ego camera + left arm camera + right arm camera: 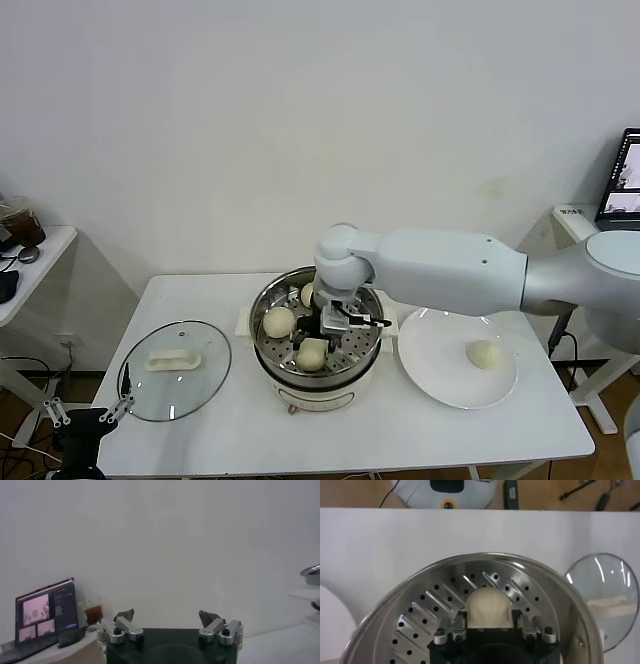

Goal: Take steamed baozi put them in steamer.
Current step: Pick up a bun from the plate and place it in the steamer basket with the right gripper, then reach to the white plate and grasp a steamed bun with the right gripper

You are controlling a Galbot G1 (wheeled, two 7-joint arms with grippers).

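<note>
The steamer (pixel 268 298) is a shiny steel pot with a perforated tray (pixel 420 615), standing mid-table. My right gripper (pixel 322 335) (pixel 489 617) reaches down into it. Its fingers (pixel 462 617) stand open on either side of a cream-white baozi (pixel 489 606) (pixel 312 353) that rests on the tray. A second baozi (pixel 279 321) lies at the tray's left. A third (pixel 306 295) is partly hidden behind the gripper. One more baozi (pixel 485 353) lies on the white plate (pixel 440 375) to the right. My left gripper (pixel 88 408) (pixel 167 616) hangs open and empty off the table's front left corner.
The glass lid (pixel 175 368) (pixel 607 600) with its white handle lies flat on the table left of the steamer. A side table (pixel 30 265) stands at the far left. A laptop (pixel 625 180) stands on a desk at the far right.
</note>
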